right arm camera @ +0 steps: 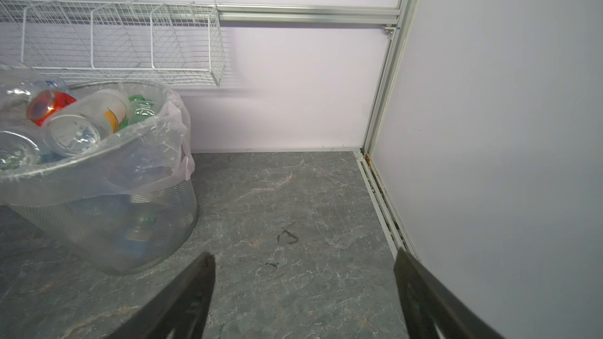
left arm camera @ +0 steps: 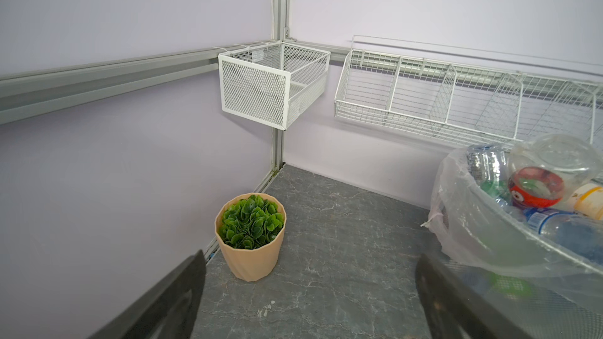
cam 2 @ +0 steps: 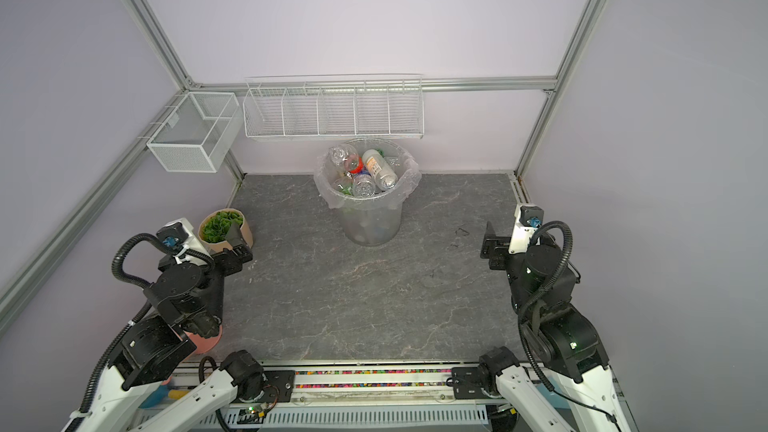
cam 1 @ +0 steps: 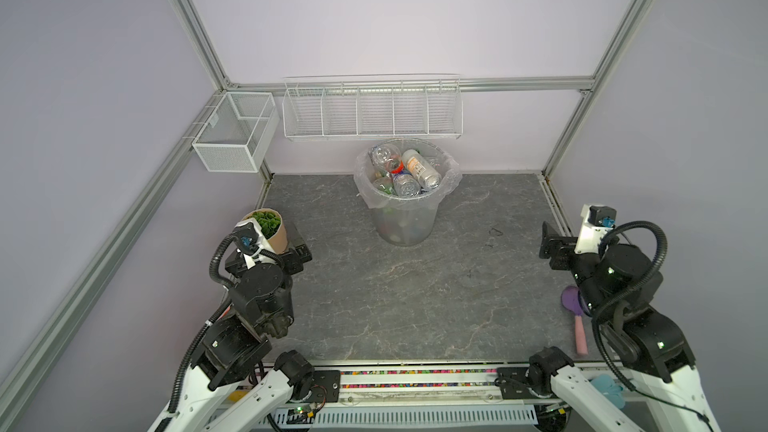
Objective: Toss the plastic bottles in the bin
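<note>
The left gripper (left arm camera: 311, 256) and the right gripper (right arm camera: 304, 254) gape wide and empty above the worktop (cam 1: 415, 305). The plastic bottles (cam 1: 419, 170) fill the bin (cam 1: 405, 228), ahead of and between both grippers.

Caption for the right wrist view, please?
Open, empty right gripper over the tabletop; the bag-lined bin is piled with plastic bottles.

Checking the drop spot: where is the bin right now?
In both top views the bin stands at the far middle of the table, just below the long wire basket.
</note>
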### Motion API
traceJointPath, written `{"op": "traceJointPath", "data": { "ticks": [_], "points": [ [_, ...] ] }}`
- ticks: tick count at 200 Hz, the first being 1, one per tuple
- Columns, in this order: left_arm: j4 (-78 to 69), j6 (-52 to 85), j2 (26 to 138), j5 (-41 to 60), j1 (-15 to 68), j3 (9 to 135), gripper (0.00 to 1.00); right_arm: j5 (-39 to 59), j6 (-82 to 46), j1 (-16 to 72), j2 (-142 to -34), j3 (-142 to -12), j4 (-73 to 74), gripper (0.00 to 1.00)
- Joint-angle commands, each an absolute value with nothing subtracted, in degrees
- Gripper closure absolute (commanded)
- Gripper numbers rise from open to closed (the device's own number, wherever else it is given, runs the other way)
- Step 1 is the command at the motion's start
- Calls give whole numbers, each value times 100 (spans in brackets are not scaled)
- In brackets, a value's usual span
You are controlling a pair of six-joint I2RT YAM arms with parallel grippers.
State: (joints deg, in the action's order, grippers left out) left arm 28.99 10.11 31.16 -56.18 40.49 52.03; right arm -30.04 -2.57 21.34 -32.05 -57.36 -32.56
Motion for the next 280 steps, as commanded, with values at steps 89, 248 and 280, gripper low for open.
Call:
{"op": "traceJointPath", "data": {
  "ticks": [89, 248, 280],
  "points": [
    [1730, 620, 3072, -6144, 4017, 3610, 1, -3673, -758, 2102, -1980, -3692, -2843, 12],
    [640, 868, 2968, -6740, 4008, 2013, 0, -5040, -2414, 2101, -2541, -2711, -3145, 12],
    [760, 973, 3028, -6886, 4008, 1961, 0, -5484, -2833, 2099, -2720, -2479, -3154, 12]
  ]
}}
